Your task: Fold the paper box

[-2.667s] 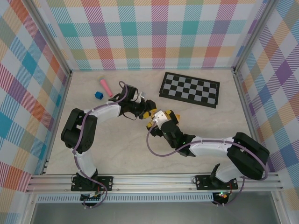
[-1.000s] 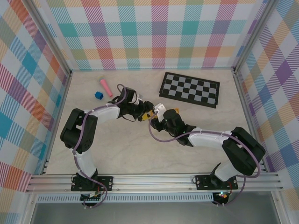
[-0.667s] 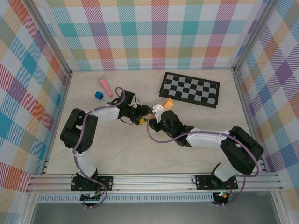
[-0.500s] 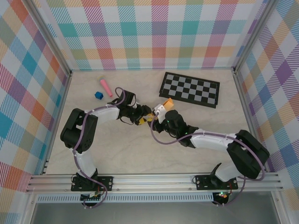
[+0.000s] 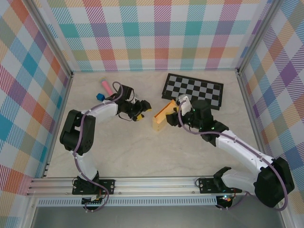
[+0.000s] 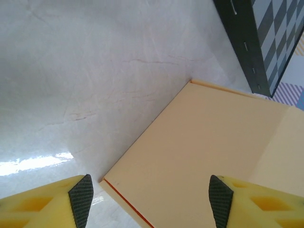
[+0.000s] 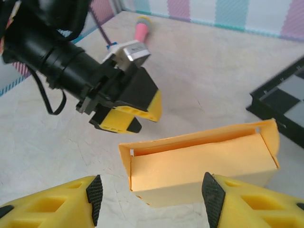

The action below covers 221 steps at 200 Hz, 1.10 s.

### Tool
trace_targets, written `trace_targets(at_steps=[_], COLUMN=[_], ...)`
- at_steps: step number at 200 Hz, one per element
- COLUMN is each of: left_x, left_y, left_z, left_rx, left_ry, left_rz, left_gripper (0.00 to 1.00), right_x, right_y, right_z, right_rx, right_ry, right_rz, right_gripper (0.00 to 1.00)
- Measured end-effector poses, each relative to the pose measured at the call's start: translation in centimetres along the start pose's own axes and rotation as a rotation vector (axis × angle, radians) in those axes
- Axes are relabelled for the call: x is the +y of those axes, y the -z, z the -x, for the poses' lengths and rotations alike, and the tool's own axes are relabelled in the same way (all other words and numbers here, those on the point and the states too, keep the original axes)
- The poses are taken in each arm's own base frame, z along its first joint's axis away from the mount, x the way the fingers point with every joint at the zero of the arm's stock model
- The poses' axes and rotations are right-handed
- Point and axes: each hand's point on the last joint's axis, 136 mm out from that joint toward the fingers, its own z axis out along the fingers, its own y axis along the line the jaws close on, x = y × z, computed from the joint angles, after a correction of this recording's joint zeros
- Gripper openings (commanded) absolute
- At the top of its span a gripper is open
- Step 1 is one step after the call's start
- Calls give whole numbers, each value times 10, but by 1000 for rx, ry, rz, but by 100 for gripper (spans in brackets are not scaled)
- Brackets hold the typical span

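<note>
The paper box (image 5: 160, 116) lies near the middle of the bench (image 5: 123, 147), set on a diagonal from near-left to far-right. It sits between the 2 hands and touches neither. It is thin yellow-orange card, so I judge it very light, stiff only along its creases, and easy to dent or push across the smooth bench top. From the right wrist view, the box (image 7: 199, 166) looks partly formed. 1 long panel stands up behind a flat face, a small end flap is raised at the right, and the long seam is not closed.

The best hold is probably a light pinch on a creased edge or the upright long panel. The other hand should brace the flat face so the box does not slide away.

The left hand (image 5: 142, 107) is just left of the box, fingers spread and holding nothing. The right hand (image 5: 174, 117) is just right of it, also spread and holding nothing.

The checkered board (image 5: 192, 91) lies close behind the box's far end and could crowd a reach from that side. A pink cylinder (image 5: 106, 87) and a blue cube (image 5: 99, 97) sit far-left, well apart from the box.
</note>
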Motion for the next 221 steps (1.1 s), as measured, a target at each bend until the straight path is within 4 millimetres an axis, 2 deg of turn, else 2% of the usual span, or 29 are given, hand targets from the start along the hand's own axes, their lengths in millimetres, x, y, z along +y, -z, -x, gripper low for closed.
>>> trace_targets(at_steps=[27,53,66,82,100,112,117,138,157,174,201,221], left_x=[-6,-17,-23,-29,-31,-33,-33,-35,-36,-35,-31,-32], left_y=[5,11,14,17,19,18,17,14,10,8,8,8], left_z=[4,4,3,1,-2,-7,-9,-18,-30,-36,-40,-42], left_rx=[-1,16,26,40,58,73,77,103,131,150,161,165], left_ry=[-41,-91,-118,-150,-173,-187,-194,-217,-244,-259,-273,-281], left_rz=[-2,-12,-21,-31,-32,-29,-29,-24,-15,-5,9,16], left_gripper=[71,71,71,72,72,72,72,72,72,72,72,72], right_x=[-10,-14,-19,-36,-53,-56,-55,-58,-64,-79,-103,-110], right_y=[-3,-7,-4,2,0,-10,-15,-32,-46,-52,-62,-75], right_z=[5,-23,-37,-45,-51,-55,-56,-53,-33,-19,-21,-25], right_rx=[66,167,216,236,248,265,275,308,295,261,256,282], right_ry=[-275,-515,-652,-881,-1107,-1222,-1259,-1352,-1382,-1417,-1488,-1504], right_rz=[-29,-44,-65,-121,-158,-154,-149,-146,-127,-125,-157,-172], right_gripper=[50,57,68,84,90,93,98,100,100,97,94,92])
